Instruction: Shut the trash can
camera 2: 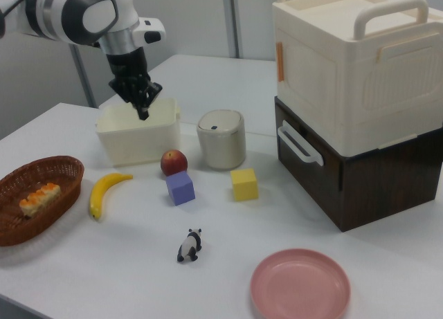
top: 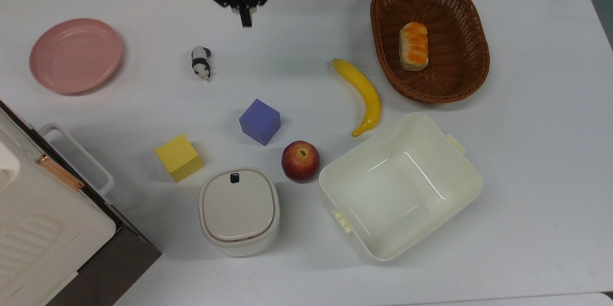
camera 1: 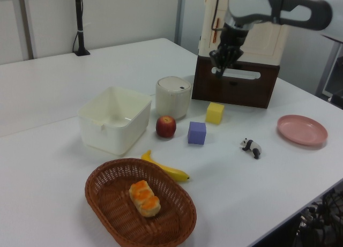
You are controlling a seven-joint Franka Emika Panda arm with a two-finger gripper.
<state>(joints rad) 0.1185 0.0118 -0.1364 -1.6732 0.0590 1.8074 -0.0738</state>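
Your trash can [top: 239, 210] sat well apart from the gripper [top: 245, 22], beyond the purple cube [top: 260, 121], with its lid down flat, so I judged the closing done. Gripper was up and clear, fingers pinched together on nothing. Next move: none but parking, I'd say. The arm above the gripper was cut off in the top view.

One overhead, two oblique from opposite sides of table [top: 527, 153].
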